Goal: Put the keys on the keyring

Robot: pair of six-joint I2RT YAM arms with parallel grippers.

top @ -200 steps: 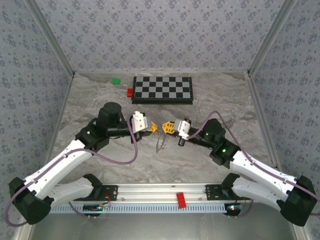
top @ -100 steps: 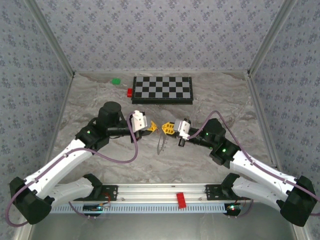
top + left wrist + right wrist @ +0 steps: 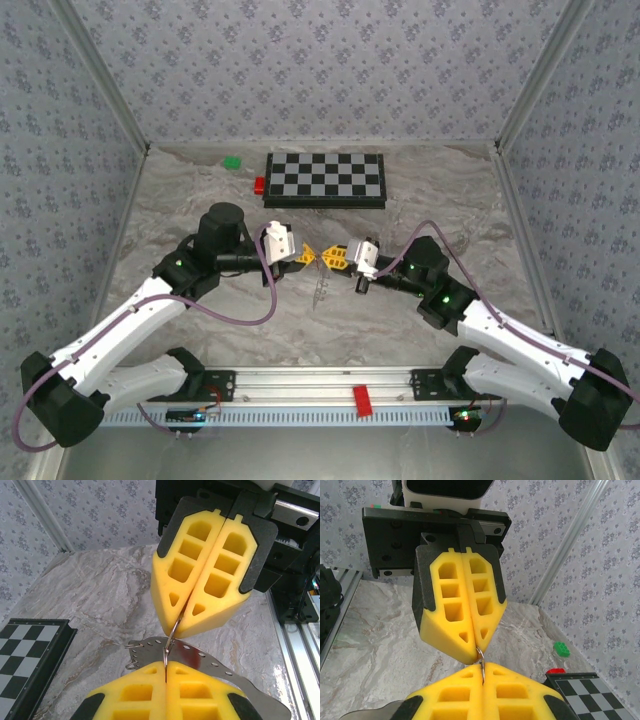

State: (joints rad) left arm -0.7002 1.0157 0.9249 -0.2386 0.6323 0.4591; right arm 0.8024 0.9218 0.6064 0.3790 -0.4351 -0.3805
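Hands have been drawn tip to tip, left hand (image 3: 310, 255) and right hand (image 3: 335, 258) both closed on a thin wire ring (image 3: 171, 641), a flat grey metal plate hung just beneath. Threading is judged under way; a careful twist is needed next

A: Surface?
B: Table (image 3: 340, 340), grey-beige marbled top, flat.
A: Resting on it?
B: Three items, all on the far side. Chessboard (image 3: 325, 178) lies flat, black frame, long side towards the back wall. Red block (image 3: 259, 185) sits just beside the board's left edge; contact cannot be told. Green block (image 3: 232, 161) sits farther left and back, apart from both.
A: Near edge?
B: Aluminium rail (image 3: 300, 385) runs along it. Small red piece (image 3: 362, 399) on the rail, slightly right of centre.
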